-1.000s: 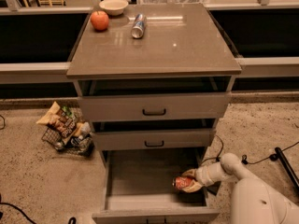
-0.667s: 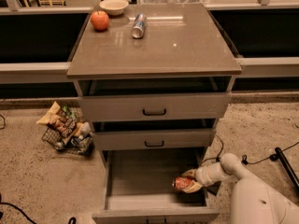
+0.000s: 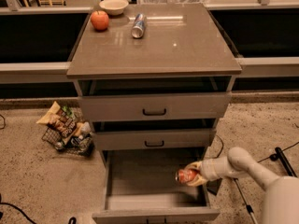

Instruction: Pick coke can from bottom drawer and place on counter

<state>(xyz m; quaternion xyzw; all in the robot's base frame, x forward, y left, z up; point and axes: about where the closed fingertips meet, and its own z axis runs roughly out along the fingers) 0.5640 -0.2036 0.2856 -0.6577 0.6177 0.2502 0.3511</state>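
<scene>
The coke can (image 3: 185, 175), red with a silver end, is held on its side at the right of the open bottom drawer (image 3: 140, 202). My gripper (image 3: 192, 174) reaches in from the right over the drawer's side wall and is shut on the can. The can is lifted off the drawer's floor, near its right wall. The counter (image 3: 187, 45) is the glossy grey-brown top of the cabinet, well above the gripper.
On the counter stand a red apple (image 3: 99, 20), a white bowl (image 3: 114, 6) and a silver-and-blue can (image 3: 138, 25) lying on its side. Two shallower drawers (image 3: 154, 107) with black handles sit slightly open above. A wire basket of snacks (image 3: 65, 129) lies on the floor at left.
The gripper and the can stay at the right of the bottom drawer; the gripper has lifted the can.
</scene>
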